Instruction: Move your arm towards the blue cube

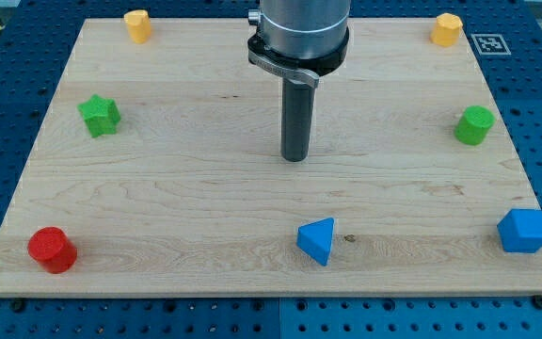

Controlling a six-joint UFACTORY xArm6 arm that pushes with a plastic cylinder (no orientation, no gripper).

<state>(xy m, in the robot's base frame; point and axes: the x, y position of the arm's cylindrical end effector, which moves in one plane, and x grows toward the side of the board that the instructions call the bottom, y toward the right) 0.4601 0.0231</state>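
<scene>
The blue cube [523,231] sits at the view's lower right, near the right edge of the wooden board [186,198]. My tip [295,158] rests on the board near its middle, far to the left of and above the blue cube. A blue triangular block [317,240] lies straight below my tip, with a gap between them.
A red cylinder [52,250] is at the lower left. A green star [100,115] is at the left and a green cylinder [474,125] at the right. A yellow block [137,25] is at the top left and an orange block [447,29] at the top right.
</scene>
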